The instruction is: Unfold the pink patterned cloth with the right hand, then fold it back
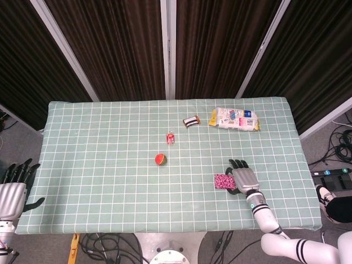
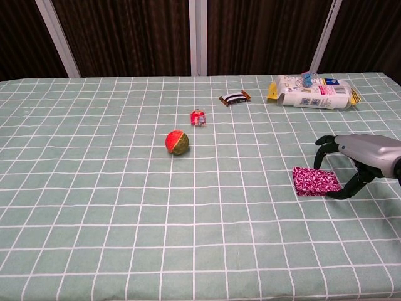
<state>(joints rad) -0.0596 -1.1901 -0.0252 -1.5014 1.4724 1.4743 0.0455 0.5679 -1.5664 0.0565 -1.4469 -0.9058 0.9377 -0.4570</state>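
Note:
The pink patterned cloth point(image 1: 224, 181) point(image 2: 316, 180) lies folded into a small flat rectangle on the green checked table, right of centre near the front. My right hand point(image 1: 243, 178) point(image 2: 363, 158) sits just to its right, fingers spread and arched down. The fingertips point(image 2: 332, 196) reach the table at the cloth's right edge; nothing is lifted or held. My left hand point(image 1: 12, 188) hangs off the table's left front corner with its fingers apart and nothing in them.
A red-and-green ball point(image 1: 160, 159) point(image 2: 177, 142) lies mid-table. Behind it sit a small red packet point(image 1: 171, 138) point(image 2: 198, 117), a dark wrapped bar point(image 1: 191, 121) point(image 2: 235, 97) and a white snack bag point(image 1: 235, 119) point(image 2: 313, 91) at the back right. Table front edge point(image 1: 165, 231) is close.

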